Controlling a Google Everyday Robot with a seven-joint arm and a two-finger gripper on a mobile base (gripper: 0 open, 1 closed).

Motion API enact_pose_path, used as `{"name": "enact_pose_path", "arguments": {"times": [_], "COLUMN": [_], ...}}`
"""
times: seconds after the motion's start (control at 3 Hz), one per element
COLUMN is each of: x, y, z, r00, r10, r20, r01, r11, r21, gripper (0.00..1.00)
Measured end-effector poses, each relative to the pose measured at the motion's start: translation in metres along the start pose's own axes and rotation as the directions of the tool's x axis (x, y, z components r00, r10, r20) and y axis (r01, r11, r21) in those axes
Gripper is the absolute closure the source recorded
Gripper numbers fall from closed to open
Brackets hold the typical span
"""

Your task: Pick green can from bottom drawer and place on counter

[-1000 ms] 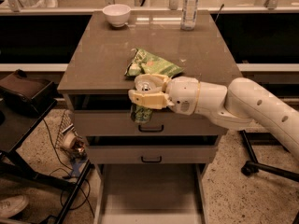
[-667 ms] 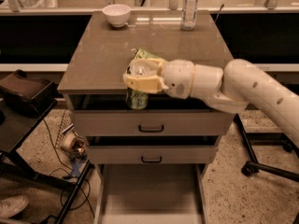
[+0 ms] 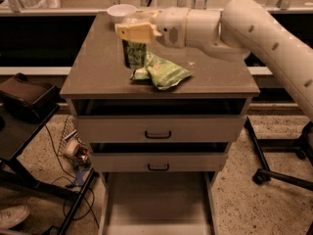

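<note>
Over the counter (image 3: 215, 77) — beside a snack bag (image 3: 164, 72) — the gripper (image 3: 134, 33) clasps the green can (image 3: 132, 54); label unreadable.

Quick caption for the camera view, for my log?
Gripper holds the green can over the counter, beside the snack bag; bottom drawer open.

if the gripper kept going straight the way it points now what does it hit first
The green can, held in the gripper itself; beyond it, leftwards over the counter, the way looks free, though depth is hard to judge.
</note>
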State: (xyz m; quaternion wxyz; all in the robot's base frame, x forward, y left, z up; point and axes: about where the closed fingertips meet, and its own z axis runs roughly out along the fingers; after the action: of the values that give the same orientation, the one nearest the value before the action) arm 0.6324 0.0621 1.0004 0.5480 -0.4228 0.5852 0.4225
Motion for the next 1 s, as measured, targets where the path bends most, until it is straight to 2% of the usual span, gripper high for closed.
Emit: {"name": "enact_pose_path", "arguments": {"times": [0.33, 0.67, 1.0], "x": [-0.02, -0.013, -0.013], "y": [-0.028, -0.038, -0.038], "z": [0.05, 0.091, 0.091], "r00": [0.999, 0.994, 0.994], "r10": [0.048, 0.089, 0.089], "r20": [0.022, 0.061, 0.061], "r01": [-0.047, -0.084, -0.084], "r11": [0.9986, 0.9941, 0.9941], "r21": [-0.023, -0.067, -0.067], "gripper": [1.0, 1.0, 1.0]}}
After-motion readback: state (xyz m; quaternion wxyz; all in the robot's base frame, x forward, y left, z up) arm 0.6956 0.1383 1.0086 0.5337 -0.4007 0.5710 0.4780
